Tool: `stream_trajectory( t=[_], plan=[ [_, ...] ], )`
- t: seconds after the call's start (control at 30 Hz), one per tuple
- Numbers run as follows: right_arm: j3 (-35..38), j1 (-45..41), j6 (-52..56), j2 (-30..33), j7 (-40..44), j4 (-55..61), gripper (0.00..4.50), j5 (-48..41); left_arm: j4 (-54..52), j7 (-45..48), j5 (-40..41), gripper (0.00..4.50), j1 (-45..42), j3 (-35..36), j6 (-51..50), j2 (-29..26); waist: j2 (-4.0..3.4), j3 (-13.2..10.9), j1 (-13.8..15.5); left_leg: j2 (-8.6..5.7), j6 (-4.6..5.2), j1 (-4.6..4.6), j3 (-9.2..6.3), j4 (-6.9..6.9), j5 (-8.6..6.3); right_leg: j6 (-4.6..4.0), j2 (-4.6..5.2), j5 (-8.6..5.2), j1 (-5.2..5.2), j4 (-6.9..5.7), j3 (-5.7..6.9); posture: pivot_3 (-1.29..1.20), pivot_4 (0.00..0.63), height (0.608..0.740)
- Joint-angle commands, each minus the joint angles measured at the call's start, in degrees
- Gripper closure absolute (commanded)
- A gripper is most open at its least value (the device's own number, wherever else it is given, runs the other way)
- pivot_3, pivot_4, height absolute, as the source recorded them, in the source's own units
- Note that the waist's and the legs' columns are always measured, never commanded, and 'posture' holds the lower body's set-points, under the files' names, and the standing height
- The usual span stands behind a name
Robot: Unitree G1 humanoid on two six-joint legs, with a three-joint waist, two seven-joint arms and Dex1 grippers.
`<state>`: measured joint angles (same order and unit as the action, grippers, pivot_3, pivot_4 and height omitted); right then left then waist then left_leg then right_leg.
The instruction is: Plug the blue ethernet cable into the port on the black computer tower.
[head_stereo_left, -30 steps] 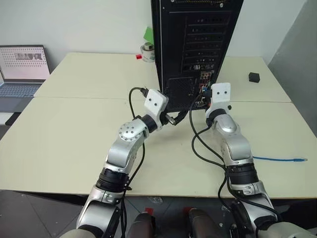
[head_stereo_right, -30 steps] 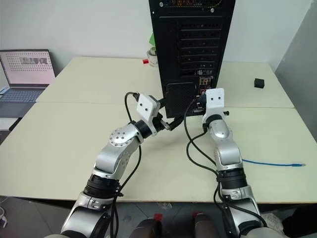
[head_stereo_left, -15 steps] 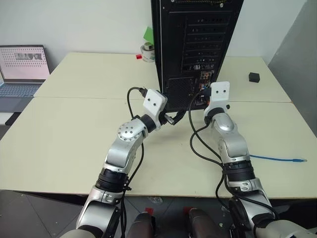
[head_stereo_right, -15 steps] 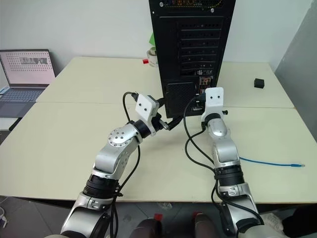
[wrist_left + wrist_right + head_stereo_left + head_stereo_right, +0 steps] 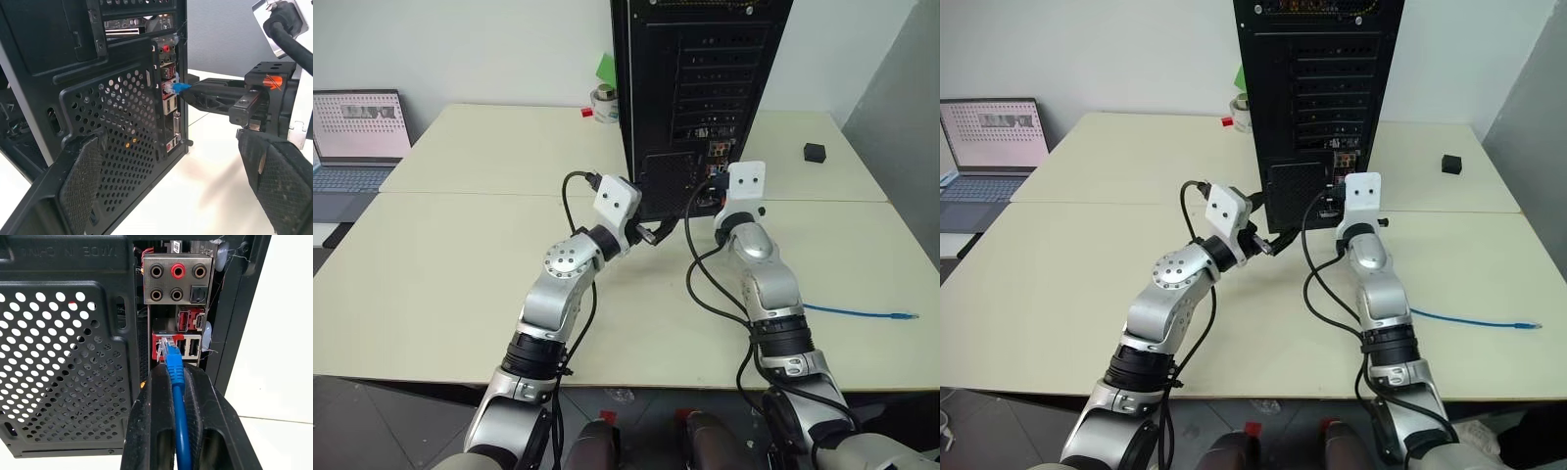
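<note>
Right wrist view: plug at the port (image 5: 164,346), not visibly seated.
My right gripper (image 5: 177,382) jaws pinch the blue ethernet cable (image 5: 177,396) at centre frame; left gripper (image 5: 171,171) jaws spread beside the black computer tower (image 5: 98,98).

light: bright, even | shadows: soft (faint) | blur: near fingers (image 5: 80,183) in left wrist view

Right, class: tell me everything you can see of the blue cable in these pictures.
The blue cable is a thin, bright-blue cord with a small clear plastic plug. The right gripper is shut on it just behind the plug, whose tip sits at a port in the connector strip of the computer tower; how deep it sits cannot be told. Its other stretch lies loose on the table, ending in a second plug by the right edge.
</note>
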<state>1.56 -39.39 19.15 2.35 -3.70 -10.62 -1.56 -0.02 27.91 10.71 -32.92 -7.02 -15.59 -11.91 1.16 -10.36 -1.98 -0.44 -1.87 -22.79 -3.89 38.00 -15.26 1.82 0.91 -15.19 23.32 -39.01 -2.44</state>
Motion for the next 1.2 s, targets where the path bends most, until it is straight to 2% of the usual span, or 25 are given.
stream_trajectory(
  t=[0.03,1.2],
  plan=[
    [1.6,-2.13,-0.3,-0.21,-0.91,-0.01,4.5,-0.45,-1.23,-0.47,-0.22,0.06,-0.8,0.6,0.97,0.44,0.0,0.0,-0.01,0.0,0.0,0.0,0.0,0.0,0.0,0.0,0.0,0.0,0.0,0.0,0.0,0.0,0.15,0.74],
    [2.84,-2.35,1.47,-3.59,-4.76,-0.52,4.5,-0.65,-1.42,-1.09,-0.65,0.06,-0.85,1.13,0.93,0.62,-0.01,0.0,0.07,-0.01,0.0,-0.01,-0.01,-0.03,0.0,0.0,0.01,0.0,0.0,0.03,0.0,0.0,0.15,0.74]
  ],
)
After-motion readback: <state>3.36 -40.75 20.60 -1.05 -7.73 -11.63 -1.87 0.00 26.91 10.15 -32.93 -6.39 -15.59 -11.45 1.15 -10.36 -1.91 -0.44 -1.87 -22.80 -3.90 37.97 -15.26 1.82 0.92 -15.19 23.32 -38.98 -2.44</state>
